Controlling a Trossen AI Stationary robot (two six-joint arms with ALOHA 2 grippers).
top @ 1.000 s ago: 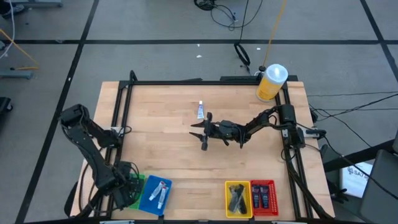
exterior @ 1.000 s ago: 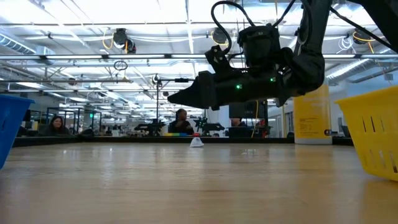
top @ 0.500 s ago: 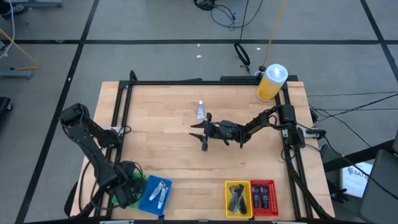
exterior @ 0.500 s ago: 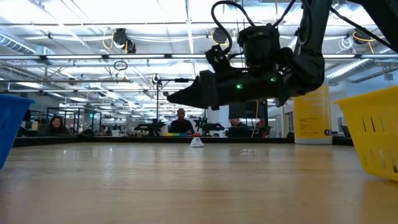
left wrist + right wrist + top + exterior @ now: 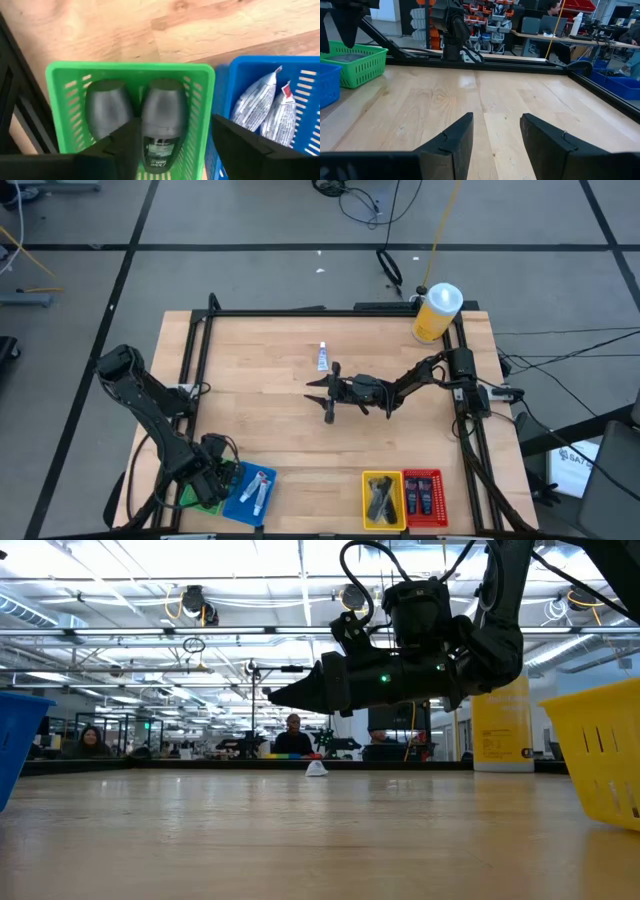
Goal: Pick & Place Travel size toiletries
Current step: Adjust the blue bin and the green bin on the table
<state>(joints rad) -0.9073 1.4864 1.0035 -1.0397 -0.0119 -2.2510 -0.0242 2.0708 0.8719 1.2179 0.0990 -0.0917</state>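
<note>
In the left wrist view my left gripper is open above the green basket, which holds two dark grey oval mini bottles. One bottle lies between the spread fingers and the other beside it. In the high view this gripper is at the table's near left corner. My right gripper hangs open above the table's middle, with nothing between its fingers. A white-and-blue tube lies flat on the wood just beyond it, toward the far edge.
Along the near edge stand a blue basket holding two white tubes, a yellow basket and a red basket, each with dark items. A large yellow bottle stands at the far right corner. A black frame rail borders the table.
My left gripper has shifted a little toward the table's right, over the green basket. My right arm has kept still.
</note>
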